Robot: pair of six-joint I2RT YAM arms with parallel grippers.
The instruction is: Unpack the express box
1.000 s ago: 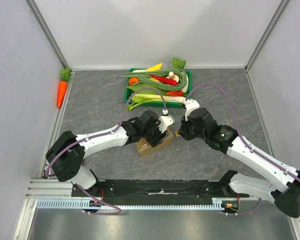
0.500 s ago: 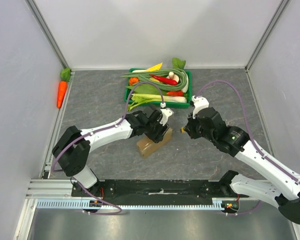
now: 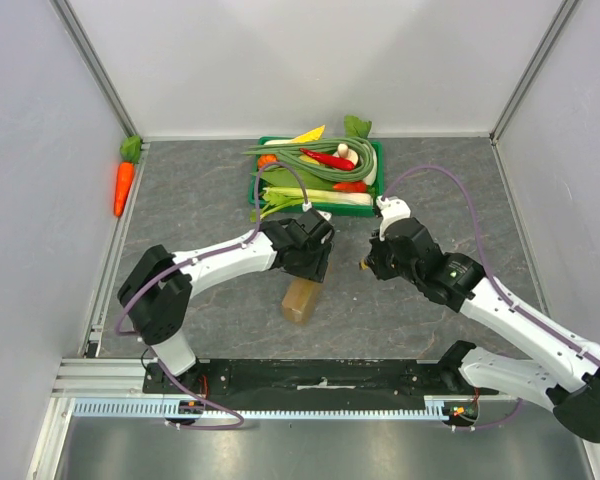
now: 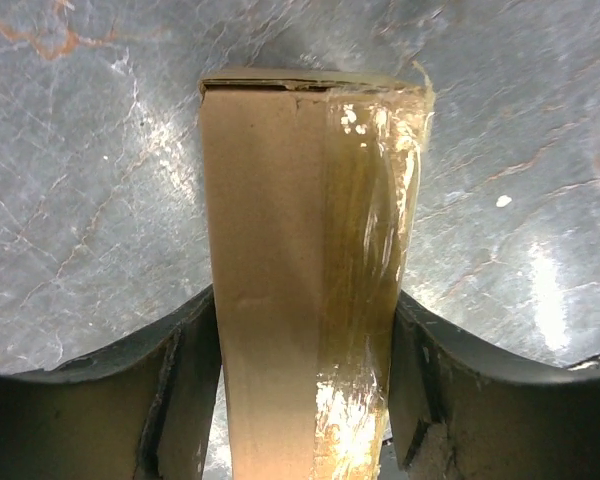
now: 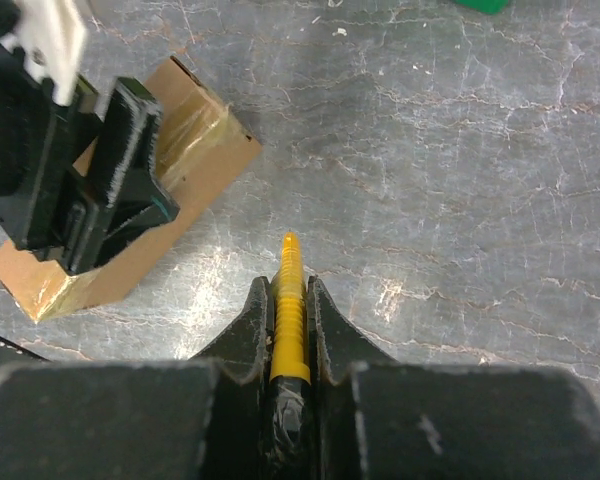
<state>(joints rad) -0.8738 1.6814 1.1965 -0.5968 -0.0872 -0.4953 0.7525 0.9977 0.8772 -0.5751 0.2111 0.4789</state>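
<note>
The express box point(image 3: 301, 299) is a small brown carton with glossy tape, near the table's middle. My left gripper point(image 3: 311, 266) is shut on it, one finger on each long side; in the left wrist view the box point(image 4: 280, 230) fills the gap between the fingers point(image 4: 185, 375). My right gripper point(image 3: 366, 265) is just right of the box, apart from it, and shut on a yellow ridged tool point(image 5: 288, 300) whose tip points left and down at a slant. The right wrist view also shows the box point(image 5: 208, 150) under the left gripper point(image 5: 100, 175).
A green tray point(image 3: 376, 152) piled with vegetables stands behind both grippers at the back. A toy carrot point(image 3: 124, 185) lies by the left wall. Grey walls close in the table at left, right and back.
My left gripper has turned and swung the box from a slanted, sideways lie to nearly lengthwise toward the near edge. My right gripper backed off to the right, then eased back a little.
</note>
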